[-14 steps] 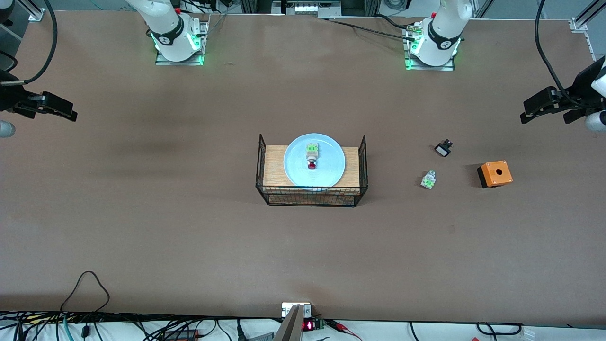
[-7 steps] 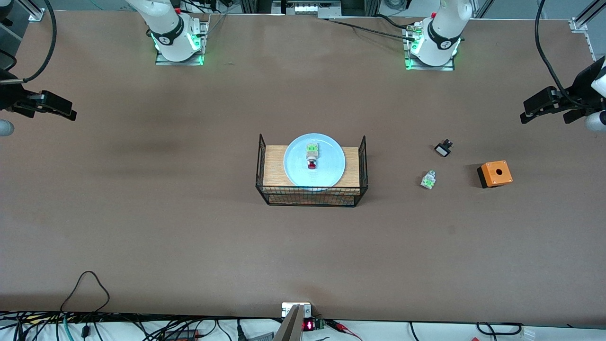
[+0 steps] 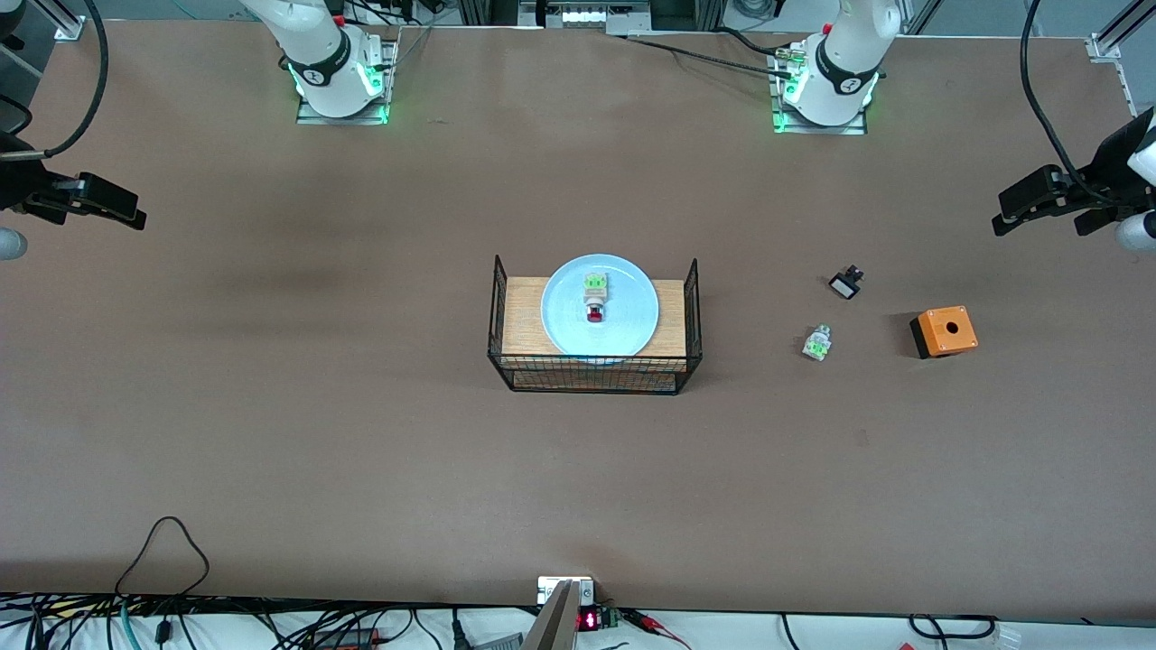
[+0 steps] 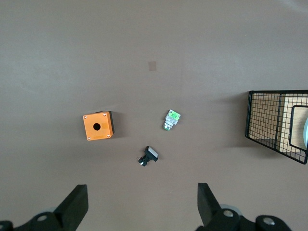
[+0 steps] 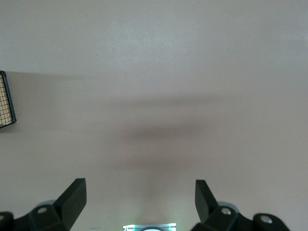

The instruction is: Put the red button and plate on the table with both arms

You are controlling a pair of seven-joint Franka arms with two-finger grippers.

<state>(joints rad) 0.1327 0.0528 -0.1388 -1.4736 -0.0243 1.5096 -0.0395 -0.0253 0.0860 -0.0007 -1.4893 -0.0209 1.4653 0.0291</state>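
Note:
The light blue plate [image 3: 562, 318] lies on a small wooden board with black wire-mesh sides [image 3: 519, 311] in the middle of the table [image 3: 343, 424]. The red button [image 3: 595, 299] lies on the plate, its red cap toward the front camera and its green block toward the arms' bases. My left gripper [image 3: 1022, 204] hangs open and empty over the left arm's end of the table; its wrist view [image 4: 143, 207] shows its fingers wide apart. My right gripper [image 3: 101, 204] hangs open and empty over the right arm's end [image 5: 139, 199]. The plate's edge shows in the left wrist view [image 4: 306, 134].
An orange box with a hole [image 3: 944, 330], a small white-green part [image 3: 817, 343] and a small black part [image 3: 846, 283] lie on the table between the board and the left gripper. They also show in the left wrist view: box [image 4: 97, 126], white-green part [image 4: 171, 120], black part [image 4: 149, 156].

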